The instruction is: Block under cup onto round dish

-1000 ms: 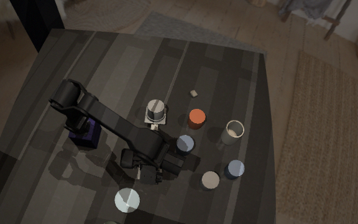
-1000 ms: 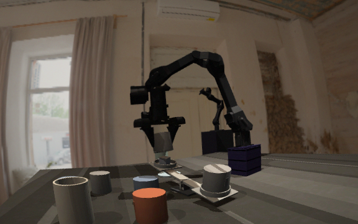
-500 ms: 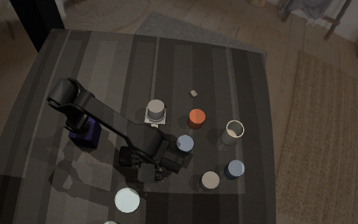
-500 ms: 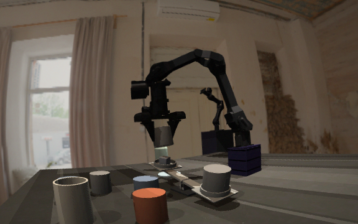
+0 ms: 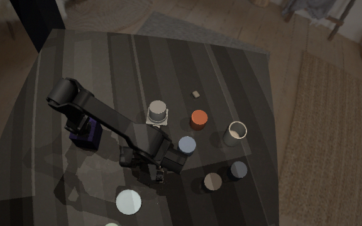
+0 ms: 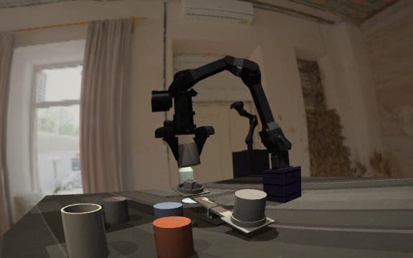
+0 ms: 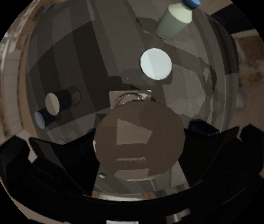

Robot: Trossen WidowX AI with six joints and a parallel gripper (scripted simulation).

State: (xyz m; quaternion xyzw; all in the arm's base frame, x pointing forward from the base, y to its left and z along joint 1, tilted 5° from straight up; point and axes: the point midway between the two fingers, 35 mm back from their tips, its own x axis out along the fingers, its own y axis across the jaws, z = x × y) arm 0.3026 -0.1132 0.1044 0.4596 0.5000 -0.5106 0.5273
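Observation:
My gripper (image 6: 188, 152) (image 7: 136, 128) is shut on a grey cup (image 6: 189, 158) (image 7: 139, 130), holding it in the air above the raised far end of the balance (image 6: 210, 206). A small grey block (image 6: 191, 184) sits uncovered in the holder on that end, below the held cup; the arm hides it in the top view, and it cannot be seen in the wrist view. The other grey cup (image 5: 158, 110) (image 6: 250, 208) stands on the lowered end. The pale round dish (image 5: 128, 202) (image 6: 189, 201) (image 7: 156, 64) lies beyond the block's end, with no cup above it.
A pale green bottle (image 6: 186, 175) (image 7: 174, 22) stands beyond the dish. A blue cylinder (image 5: 187, 145) and an orange cylinder (image 5: 198, 120) (image 6: 173, 236) stand beside the balance. Farther off are a hollow tube (image 5: 231, 139) (image 6: 85, 233), a brown-topped cylinder (image 5: 213, 182) and a dark blue cylinder (image 5: 239, 170).

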